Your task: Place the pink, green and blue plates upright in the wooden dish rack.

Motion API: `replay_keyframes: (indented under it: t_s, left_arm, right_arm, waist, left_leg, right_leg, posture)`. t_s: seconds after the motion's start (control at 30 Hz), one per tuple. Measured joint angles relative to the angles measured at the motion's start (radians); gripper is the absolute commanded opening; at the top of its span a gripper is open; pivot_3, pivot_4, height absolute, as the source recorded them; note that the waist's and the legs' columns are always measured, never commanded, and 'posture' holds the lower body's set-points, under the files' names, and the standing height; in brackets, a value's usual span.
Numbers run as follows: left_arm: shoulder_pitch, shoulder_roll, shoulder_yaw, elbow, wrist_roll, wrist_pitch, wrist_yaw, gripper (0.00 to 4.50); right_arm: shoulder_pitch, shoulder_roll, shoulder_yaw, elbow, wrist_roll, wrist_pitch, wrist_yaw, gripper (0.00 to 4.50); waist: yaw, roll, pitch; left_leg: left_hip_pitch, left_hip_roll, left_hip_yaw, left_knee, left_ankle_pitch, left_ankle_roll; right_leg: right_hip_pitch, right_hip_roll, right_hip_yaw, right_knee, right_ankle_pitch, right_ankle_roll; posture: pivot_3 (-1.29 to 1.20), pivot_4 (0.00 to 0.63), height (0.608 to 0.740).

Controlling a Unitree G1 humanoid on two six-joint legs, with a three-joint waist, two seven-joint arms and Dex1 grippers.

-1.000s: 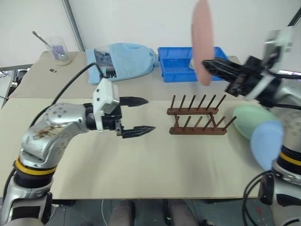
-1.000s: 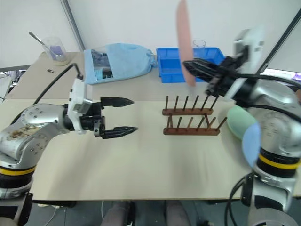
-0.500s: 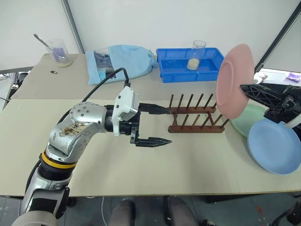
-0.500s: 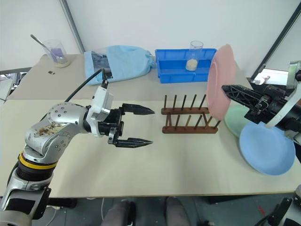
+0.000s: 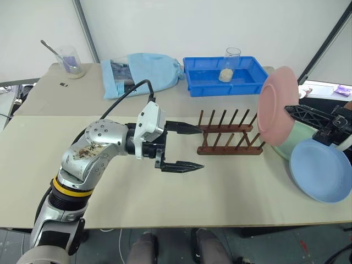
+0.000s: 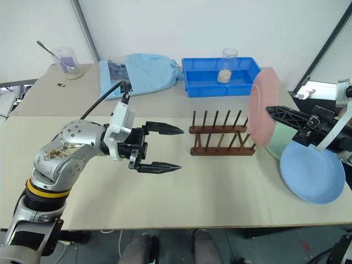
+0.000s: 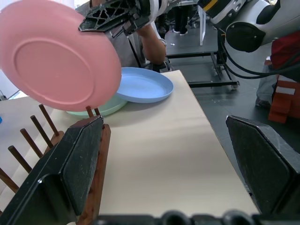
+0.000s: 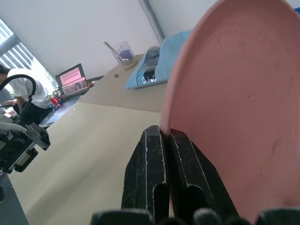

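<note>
The pink plate (image 5: 276,104) hangs tilted on edge in the air just past the right end of the wooden dish rack (image 5: 228,137), its underside turned toward the rack. My right gripper (image 8: 164,133) is shut on its rim. The green plate (image 5: 292,147) lies flat on the table, largely hidden behind the pink one. The blue plate (image 5: 320,170) rests partly on top of it. My left gripper (image 5: 201,147) hovers open at the rack's left end, pointing along it, with nothing between its fingers (image 7: 79,159).
A deep blue tray (image 5: 223,77) holding a glass cup (image 5: 231,59) stands behind the rack. A light blue cloth bag (image 5: 146,71) and a beaker with a spoon (image 5: 69,60) sit at the back left. A person (image 7: 150,42) stands beyond the table's right end.
The right gripper carried the pink plate down and rightward, from above the rack to beside its right end, rolling it. The left gripper stays open, barely shifted toward the rack.
</note>
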Motion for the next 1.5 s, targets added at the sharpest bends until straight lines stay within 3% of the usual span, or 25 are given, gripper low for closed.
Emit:
replay_keyframes:
  t_s: [0.3, 0.7, 1.03, 1.43, 1.47, 1.5]
  left_arm:
    - [-0.004, -0.015, 0.0, 0.016, -0.003, -0.001, -0.016, 4.45]
    - [-0.004, -0.014, 0.0, 0.038, 0.015, -0.025, -0.032, 4.45]
    - [-0.004, -0.026, 0.0, 0.04, 0.026, -0.027, -0.033, 4.45]
    - [-0.004, -0.047, -0.001, 0.04, 0.034, -0.027, -0.023, 4.5]
    - [-0.004, -0.049, -0.001, 0.04, 0.034, -0.027, -0.021, 4.5]
    - [-0.004, -0.05, -0.002, 0.039, 0.036, -0.027, -0.017, 4.5]
  right_arm:
    - [-0.092, -0.019, 0.088, 0.119, -0.052, -0.005, 0.081, 0.0]
    - [-0.137, -0.07, 0.185, 0.12, -0.108, -0.009, 0.202, 0.0]
    - [-0.198, -0.054, 0.228, 0.26, -0.179, -0.019, 0.216, 0.0]
    - [-0.244, -0.015, 0.248, 0.343, -0.27, -0.05, 0.18, 4.15]
    - [-0.25, -0.014, 0.246, 0.346, -0.276, -0.058, 0.177, 4.46]
    - [-0.255, -0.014, 0.242, 0.349, -0.28, -0.069, 0.174, 4.46]
  waist:
    - [-0.001, 0.0, 0.0]
    - [-0.004, 0.0, 0.0]
    - [-0.003, 0.0, 0.0]
    - [-0.002, 0.0, 0.0]
    - [-0.001, 0.0, 0.0]
    - [-0.001, 0.0, 0.0]
  left_leg:
    - [0.001, 0.002, 0.001, 0.0, 0.0, 0.0]
    - [0.002, 0.002, 0.002, 0.0, 0.0, 0.0]
    - [0.002, 0.002, 0.003, 0.0, 0.0, 0.0]
    - [0.001, 0.001, 0.003, 0.0, 0.0, 0.0]
    - [0.001, 0.001, 0.003, 0.0, 0.0, 0.0]
    - [0.001, 0.001, 0.003, 0.0, 0.0, 0.0]
  right_leg:
    - [0.0, 0.011, 0.016, 0.0, 0.0, 0.0]
    - [0.0, 0.012, 0.018, 0.001, 0.0, 0.0]
    - [0.0, 0.012, 0.019, 0.001, 0.0, 0.001]
    - [0.0, 0.012, 0.019, 0.0, 0.004, 0.008]
    - [0.0, 0.012, 0.019, 0.0, 0.004, 0.008]
    - [0.0, 0.012, 0.019, 0.0, 0.004, 0.008]
  posture:
    - [0.0, 0.15, 0.74]
    - [0.0, 0.15, 0.74]
    - [0.0, 0.15, 0.74]
    - [0.0, 0.15, 0.74]
    - [0.0, 0.15, 0.74]
    - [0.0, 0.15, 0.74]
